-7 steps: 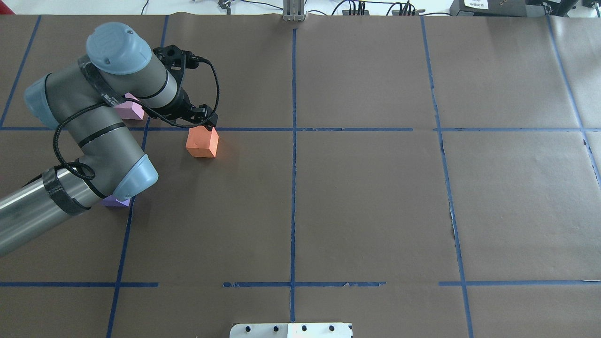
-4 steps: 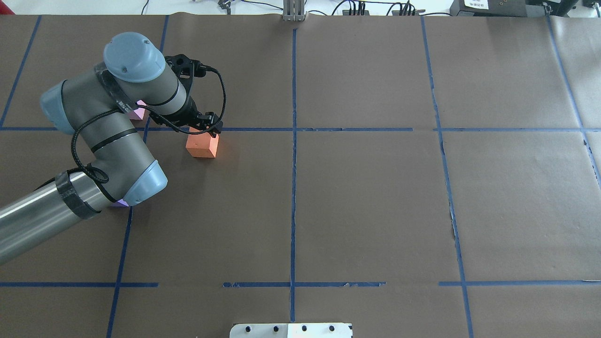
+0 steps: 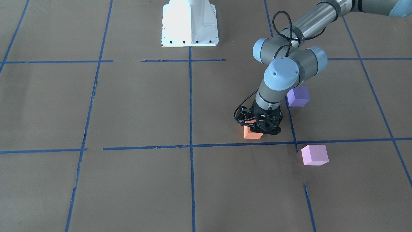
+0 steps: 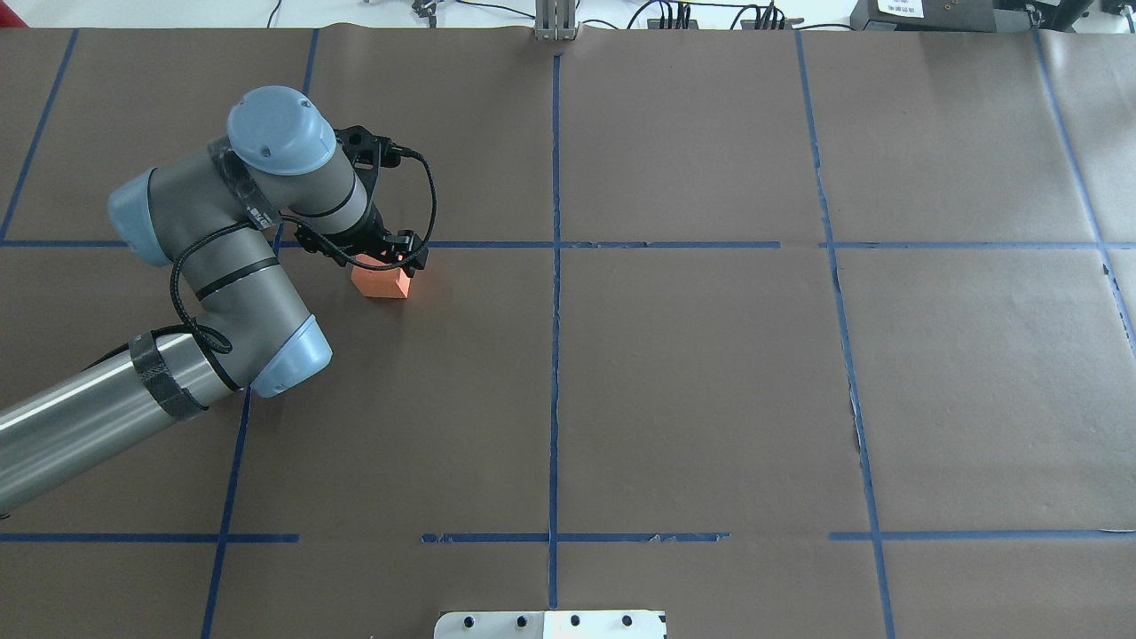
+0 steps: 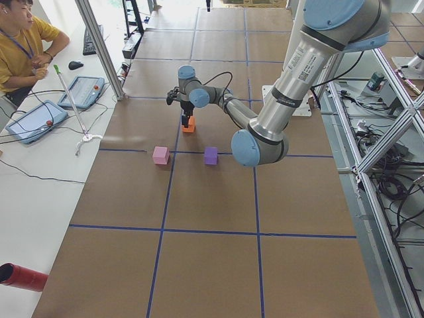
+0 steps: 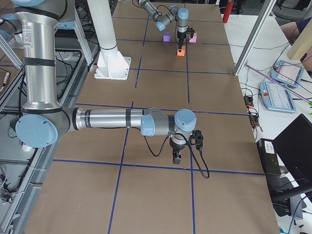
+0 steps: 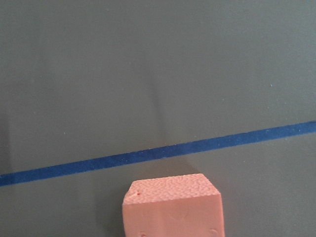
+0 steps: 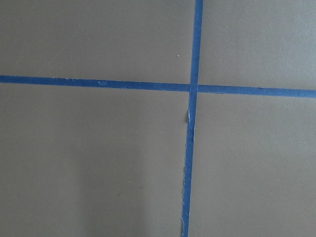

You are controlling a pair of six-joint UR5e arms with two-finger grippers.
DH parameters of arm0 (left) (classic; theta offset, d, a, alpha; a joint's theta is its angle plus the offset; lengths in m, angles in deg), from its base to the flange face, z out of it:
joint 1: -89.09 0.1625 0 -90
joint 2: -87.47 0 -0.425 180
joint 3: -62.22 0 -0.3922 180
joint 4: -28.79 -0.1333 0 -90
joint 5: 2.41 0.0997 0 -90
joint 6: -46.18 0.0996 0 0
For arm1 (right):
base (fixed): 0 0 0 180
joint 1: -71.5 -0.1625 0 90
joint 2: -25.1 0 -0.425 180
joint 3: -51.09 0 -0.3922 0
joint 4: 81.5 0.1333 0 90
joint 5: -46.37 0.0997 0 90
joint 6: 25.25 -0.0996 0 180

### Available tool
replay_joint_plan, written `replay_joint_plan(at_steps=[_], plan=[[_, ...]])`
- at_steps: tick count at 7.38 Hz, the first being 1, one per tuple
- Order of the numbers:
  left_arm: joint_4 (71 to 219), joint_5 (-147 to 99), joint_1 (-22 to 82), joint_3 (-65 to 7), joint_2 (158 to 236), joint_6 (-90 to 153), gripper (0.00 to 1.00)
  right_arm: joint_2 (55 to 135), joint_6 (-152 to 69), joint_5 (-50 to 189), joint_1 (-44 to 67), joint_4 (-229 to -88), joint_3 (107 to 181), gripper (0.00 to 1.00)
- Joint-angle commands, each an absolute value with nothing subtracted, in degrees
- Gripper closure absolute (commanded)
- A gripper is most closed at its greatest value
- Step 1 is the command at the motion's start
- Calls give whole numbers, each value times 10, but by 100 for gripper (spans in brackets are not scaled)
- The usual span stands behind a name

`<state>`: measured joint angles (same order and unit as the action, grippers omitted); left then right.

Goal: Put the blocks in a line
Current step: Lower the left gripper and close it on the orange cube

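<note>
The orange block (image 4: 382, 282) sits just inside a blue tape line; it fills the bottom of the left wrist view (image 7: 173, 210). My left gripper (image 4: 383, 263) points straight down right over it, low and close, and looks open; the fingers are hidden behind the gripper body in the front view (image 3: 261, 129). The violet-purple block (image 3: 298, 96) and the pale pink block (image 3: 314, 155) stand apart to the robot's left of it, both hidden under the arm in the overhead view. My right gripper (image 6: 176, 157) hangs over bare paper far away; I cannot tell its state.
Brown paper with a blue tape grid (image 4: 555, 244) covers the table. The white robot base (image 3: 189, 24) stands at the robot's edge. An operator (image 5: 23, 30), tablets and a red cylinder (image 5: 23, 277) lie beside the table's left end.
My left arm has lowered the gripper further over the orange block. The block has not moved. The arm now hides the pink and purple blocks in the overhead view.
</note>
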<state>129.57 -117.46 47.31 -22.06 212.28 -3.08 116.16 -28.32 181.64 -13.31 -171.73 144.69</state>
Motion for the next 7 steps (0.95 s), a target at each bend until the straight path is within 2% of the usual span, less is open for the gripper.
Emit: replay_joint_plan(at_steps=[1, 4, 7], plan=[[1309, -1175, 474, -210, 2124, -31, 2, 1162, -283, 1816, -133, -1717, 1447, 0], [1323, -1173, 474, -198, 2125, -31, 22, 1162, -283, 1816, -133, -1717, 1447, 0], [1321, -1173, 472, -214, 2124, -32, 64, 1162, -283, 1816, -133, -1718, 1447, 0]])
